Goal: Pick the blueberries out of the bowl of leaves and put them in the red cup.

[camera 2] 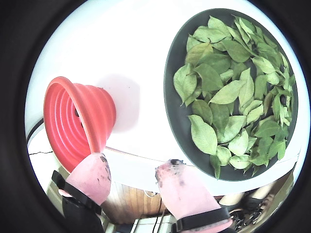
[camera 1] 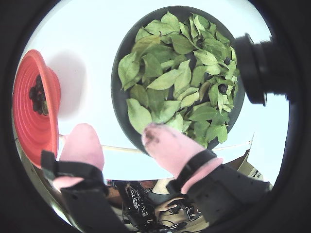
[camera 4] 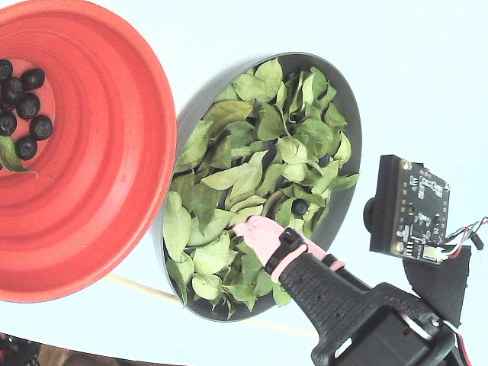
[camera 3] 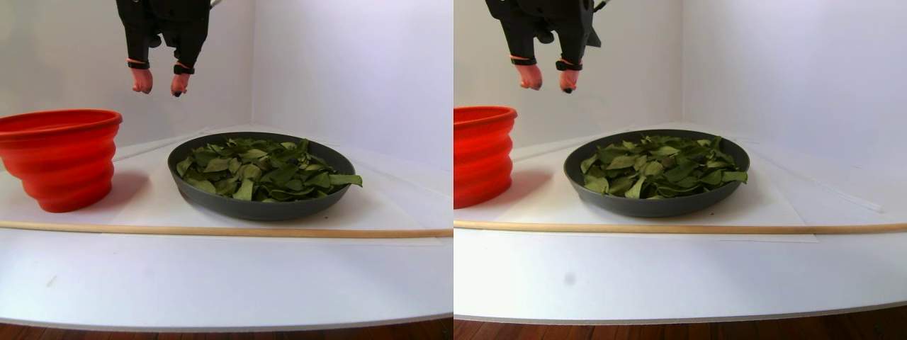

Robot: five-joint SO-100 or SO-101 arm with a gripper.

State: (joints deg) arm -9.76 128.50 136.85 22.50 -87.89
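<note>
The dark grey bowl (camera 3: 234, 207) holds a bed of green leaves (camera 3: 262, 170). Two blueberries (camera 4: 300, 207) show among the leaves (camera 4: 244, 175) near the bowl's right rim (camera 4: 352, 114) in the fixed view; one blueberry (camera 1: 222, 88) also shows in a wrist view. The red cup (camera 3: 60, 156) stands left of the bowl, with several blueberries (camera 4: 23, 103) and a leaf on its bottom. My gripper (camera 3: 161, 81) hangs high above the gap between cup and bowl. It is open, its pink fingertips (camera 1: 165, 143) apart with nothing between them.
A thin wooden stick (camera 3: 212, 230) lies across the white table in front of bowl and cup. A black camera module (camera 4: 408, 206) rides beside the gripper, over the bowl's right side. White walls close the back and right.
</note>
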